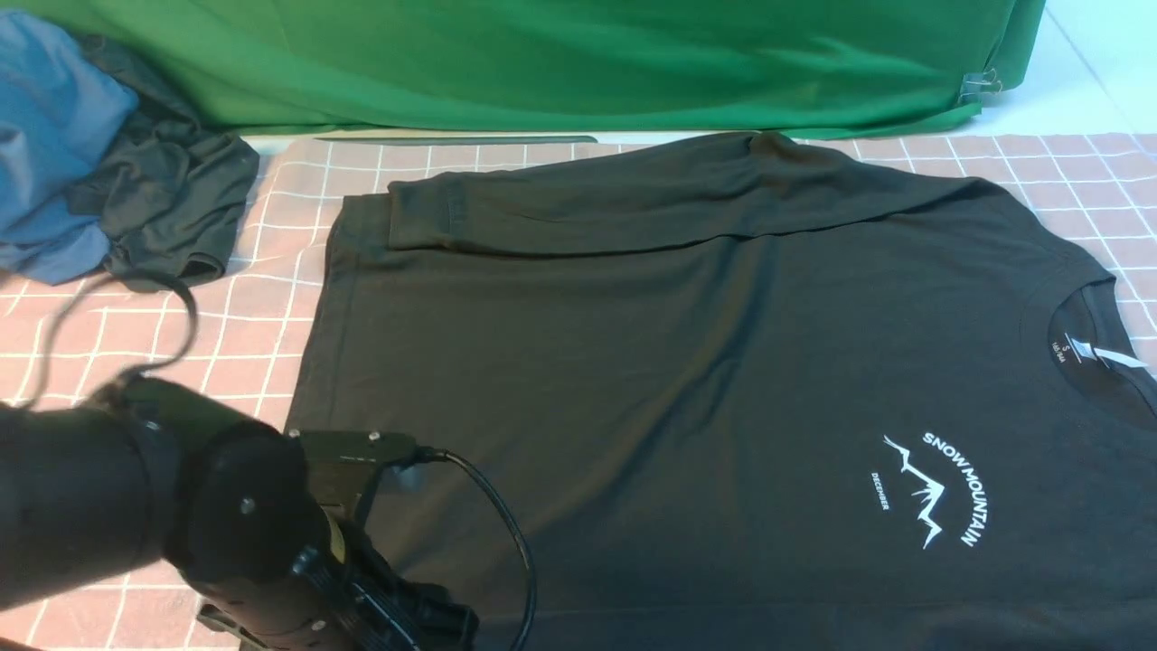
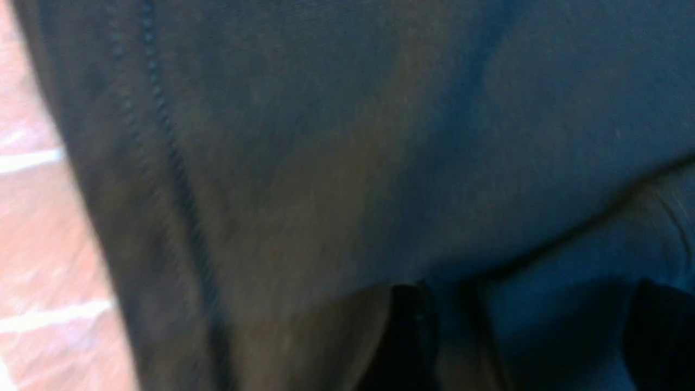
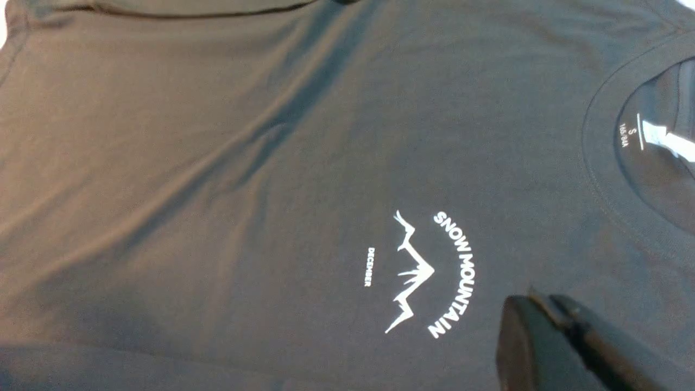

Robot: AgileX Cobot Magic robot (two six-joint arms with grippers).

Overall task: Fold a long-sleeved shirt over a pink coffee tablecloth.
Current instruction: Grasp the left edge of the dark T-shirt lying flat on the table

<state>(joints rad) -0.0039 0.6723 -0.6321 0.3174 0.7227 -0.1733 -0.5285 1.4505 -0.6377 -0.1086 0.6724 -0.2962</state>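
Observation:
The black long-sleeved shirt (image 1: 687, 362) lies flat on the pink coffee tablecloth (image 1: 271, 307), neck to the right and white "SNOW MOUNTAIN" print (image 1: 940, 493) facing up. Its far sleeve (image 1: 633, 199) is folded across the body. My left arm (image 1: 181, 515) leans over the shirt's near left hem. In the left wrist view the left gripper (image 2: 532, 326) is open, its dark fingers wide apart just over the shirt fabric (image 2: 326, 163) beside the hem and the tablecloth (image 2: 32, 217). The right gripper (image 3: 543, 307) is shut on nothing, hovering over the chest (image 3: 271, 163) near the print (image 3: 429, 271).
A bright green cloth (image 1: 578, 63) hangs along the back. A blue garment (image 1: 45, 127) and a smaller dark grey-green garment (image 1: 172, 199) are bunched at the far left. A black cable (image 1: 506, 524) loops from my left arm over the shirt.

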